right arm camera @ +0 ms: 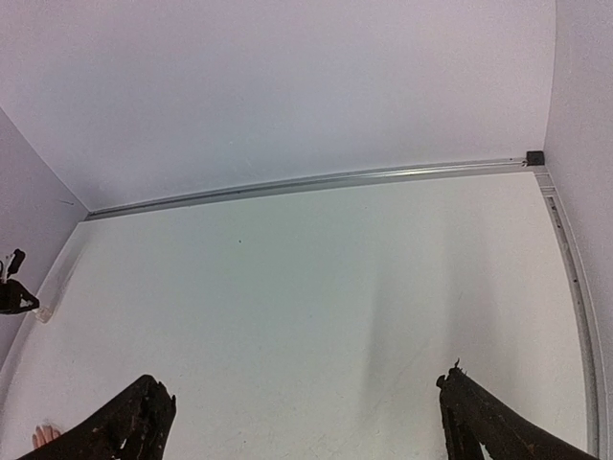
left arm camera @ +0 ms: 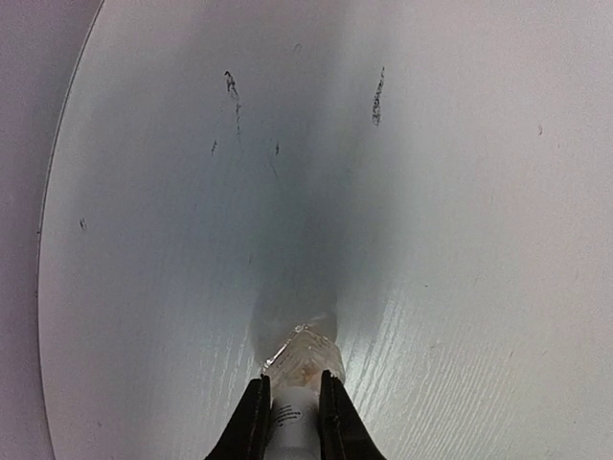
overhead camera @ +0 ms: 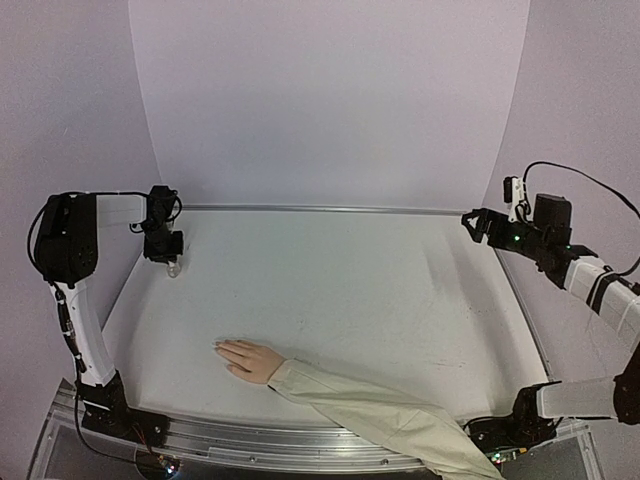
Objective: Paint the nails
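The pale mannequin hand (overhead camera: 247, 359) lies flat at the near middle of the table, fingers pointing left, with a beige sleeve (overhead camera: 385, 415) running off to the near right. Its nails (overhead camera: 221, 347) are too small to tell from the skin. At the far left, my left gripper (overhead camera: 164, 252) (left arm camera: 292, 385) is shut on the white cap of a small clear bottle (overhead camera: 172, 268) (left arm camera: 306, 353) that rests on the table. My right gripper (overhead camera: 468, 221) (right arm camera: 306, 407) hangs open over the far right of the table, with nothing between its fingers.
A metal rail (overhead camera: 320, 209) (right arm camera: 316, 180) runs along the table's far edge under the white backdrop. Dark scuff marks (left arm camera: 376, 96) dot the surface ahead of the bottle. The mannequin's fingertips (right arm camera: 43, 437) show at the lower left of the right wrist view.
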`<state>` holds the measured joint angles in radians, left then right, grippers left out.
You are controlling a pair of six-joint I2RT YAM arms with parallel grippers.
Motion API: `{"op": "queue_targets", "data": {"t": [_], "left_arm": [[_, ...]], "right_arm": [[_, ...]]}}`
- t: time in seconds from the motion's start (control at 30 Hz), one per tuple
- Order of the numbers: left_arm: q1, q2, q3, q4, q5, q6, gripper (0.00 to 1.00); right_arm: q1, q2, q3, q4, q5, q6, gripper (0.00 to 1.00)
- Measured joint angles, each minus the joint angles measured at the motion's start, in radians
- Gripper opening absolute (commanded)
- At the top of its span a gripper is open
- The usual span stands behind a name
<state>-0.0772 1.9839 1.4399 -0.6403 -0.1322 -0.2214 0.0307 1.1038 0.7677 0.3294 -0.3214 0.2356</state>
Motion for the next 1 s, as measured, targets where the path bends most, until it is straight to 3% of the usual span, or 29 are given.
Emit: {"op": "queue_targets", "data": {"t": [0.17, 0.3, 0.73, 1.0], "left_arm": [[-0.045, -0.038, -0.012, -0.026, 0.032, 0.007, 0.0], [-0.142, -0.128, -0.048, -0.042, 0.1, 0.007, 0.0], [-0.479, -0.383, -0.11, -0.059, 0.436, -0.074, 0.0], [-0.675, -0.416, -0.11, -0.057, 0.562, -0.121, 0.0]], "right_arm": [[0.027, 0.026, 0.0, 0.0, -0.021, 0.0, 0.98], [0.093, 0.033, 0.0, 0.004, -0.029, -0.004, 0.98], [0.481, 0.209, 0.0, 0.169, -0.161, -0.013, 0.98], [0.754, 0.388, 0.022, 0.312, -0.274, -0.044, 0.81]]}}
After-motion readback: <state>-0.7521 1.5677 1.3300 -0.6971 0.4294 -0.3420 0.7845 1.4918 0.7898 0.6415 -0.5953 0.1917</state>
